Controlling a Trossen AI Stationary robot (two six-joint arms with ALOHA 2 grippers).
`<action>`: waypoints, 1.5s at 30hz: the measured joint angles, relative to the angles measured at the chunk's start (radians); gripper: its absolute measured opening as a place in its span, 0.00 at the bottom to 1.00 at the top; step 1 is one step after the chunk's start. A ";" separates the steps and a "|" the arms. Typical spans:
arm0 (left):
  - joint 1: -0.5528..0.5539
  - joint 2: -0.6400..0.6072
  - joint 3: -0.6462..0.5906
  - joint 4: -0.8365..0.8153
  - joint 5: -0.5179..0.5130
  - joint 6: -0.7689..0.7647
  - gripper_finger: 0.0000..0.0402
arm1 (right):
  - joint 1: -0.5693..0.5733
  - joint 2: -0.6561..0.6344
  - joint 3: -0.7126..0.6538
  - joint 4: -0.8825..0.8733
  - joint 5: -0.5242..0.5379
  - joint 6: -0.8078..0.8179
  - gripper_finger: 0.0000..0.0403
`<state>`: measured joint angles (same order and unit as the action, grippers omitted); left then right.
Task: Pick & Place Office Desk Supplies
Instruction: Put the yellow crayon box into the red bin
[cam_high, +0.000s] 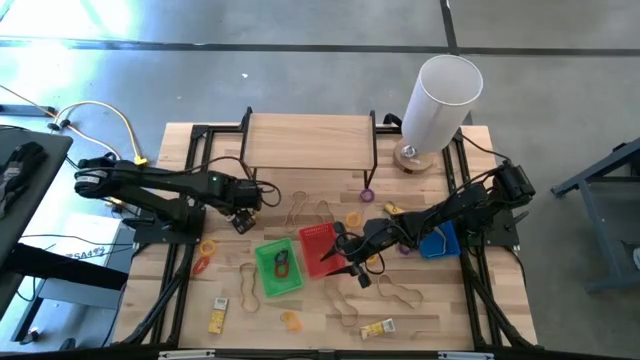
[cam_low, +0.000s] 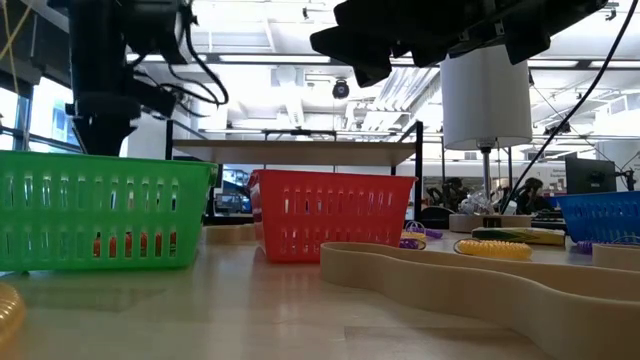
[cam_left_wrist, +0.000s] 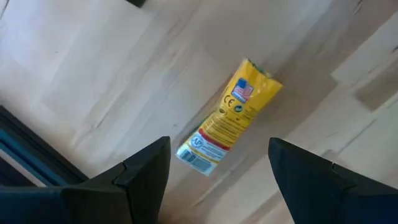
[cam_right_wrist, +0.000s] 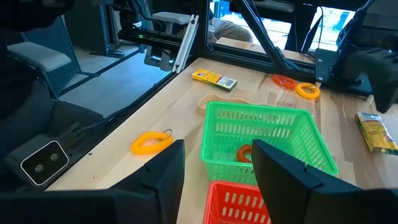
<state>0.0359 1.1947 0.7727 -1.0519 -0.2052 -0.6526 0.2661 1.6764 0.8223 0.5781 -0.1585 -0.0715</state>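
My left gripper (cam_left_wrist: 217, 149) is open and hangs over a yellow-white packet (cam_left_wrist: 227, 118) that lies flat on the wood, one finger to each side and not touching it. In the high view this gripper (cam_high: 244, 208) is left of the tan rubber-band loops (cam_high: 310, 210). The right wrist view shows the same packet (cam_right_wrist: 376, 132) under the left arm. My right gripper (cam_high: 345, 257) is open and empty above the right edge of the red basket (cam_high: 318, 248); its wrist view (cam_right_wrist: 217, 163) looks onto the green basket (cam_right_wrist: 267, 140), which holds an orange ring (cam_right_wrist: 244, 152).
A blue basket (cam_high: 438, 243) sits under the right arm. The tall white cylinder (cam_high: 440, 95) and a wooden shelf (cam_high: 308, 140) stand at the far side. Rings (cam_high: 207, 246) (cam_high: 353, 218) (cam_high: 290, 320), packets (cam_high: 218, 313) (cam_high: 377, 328) and loops (cam_high: 400, 292) (cam_high: 247, 285) are scattered about.
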 joint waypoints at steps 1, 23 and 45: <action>-0.001 0.018 0.000 0.005 -0.001 0.005 0.65 | 0.000 0.000 0.000 0.000 0.000 0.000 0.43; 0.030 0.248 -0.001 0.126 0.048 0.106 0.65 | 0.000 0.000 0.000 -0.016 0.002 -0.003 0.43; 0.033 0.351 -0.001 0.157 0.112 0.183 0.49 | 0.000 0.000 0.000 -0.029 0.000 0.000 0.43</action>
<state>0.0688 1.5455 0.7715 -0.8947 -0.0931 -0.4692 0.2663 1.6764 0.8219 0.5488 -0.1583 -0.0717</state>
